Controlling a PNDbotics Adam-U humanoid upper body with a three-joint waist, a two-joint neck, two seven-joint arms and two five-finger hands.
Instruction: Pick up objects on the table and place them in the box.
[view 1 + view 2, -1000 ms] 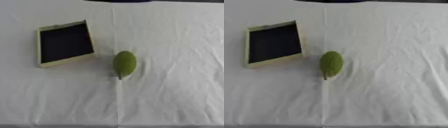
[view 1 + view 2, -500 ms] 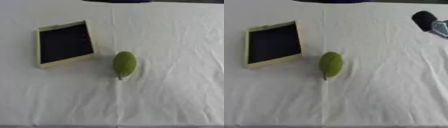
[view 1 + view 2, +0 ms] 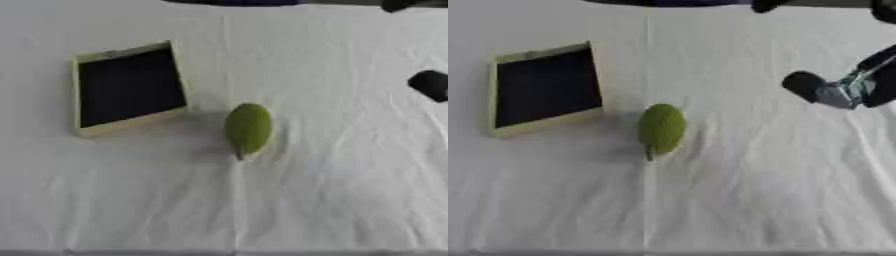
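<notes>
I see the green fruit (image 3: pixel 661 128) lying on the white cloth (image 3: pixel 332 200) near the middle, stem end toward me, just right of the box (image 3: pixel 129 88), not touching it. My right hand (image 3: pixel 833 90) is in from the right edge, well apart from the fruit; I cannot tell how its fingers stand.

Right robot hand (image 3: pixel 833 90) blurred, edge-cropped (fingers perhaps curled, unclear).
</notes>
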